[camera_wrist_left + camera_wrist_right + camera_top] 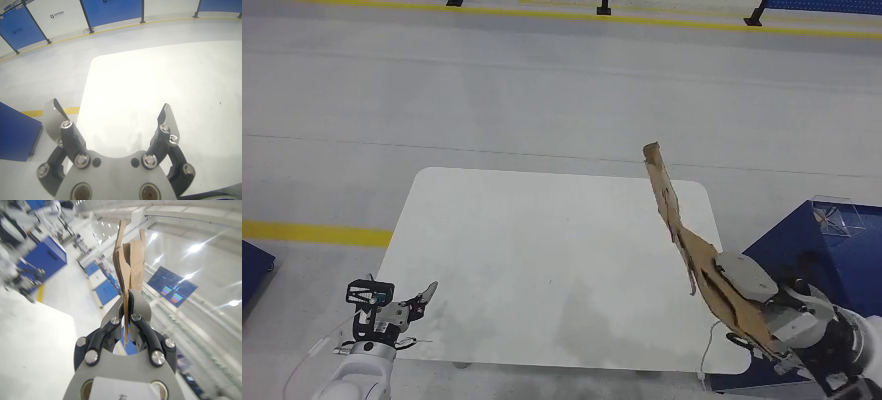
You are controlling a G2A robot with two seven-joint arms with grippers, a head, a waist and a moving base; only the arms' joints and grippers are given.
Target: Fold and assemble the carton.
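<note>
Cardboard carton (pixel 682 235), still a flat unfolded blank, is held edge-on in the air above the right side of the white tabletop (pixel 542 270), touching the surface nowhere that can be seen. The right claw (pixel 128 294) is clamped on the blank's lower edge, and the sheet rises tilted away from it, its loose flaps splaying slightly at the far end. The left claw (pixel 110 103) hangs over the near left corner of the tabletop with its fingers spread wide and nothing between them, well apart from the carton.

The blank is probably light and thin, stiff across each panel but ready to hinge at the scored creases, so a single grip at one edge likely leaves the far end free to sway. Pinching hard may crush or tear it. A second hold seems best placed on a main panel beside a crease, not on a loose flap.
</note>
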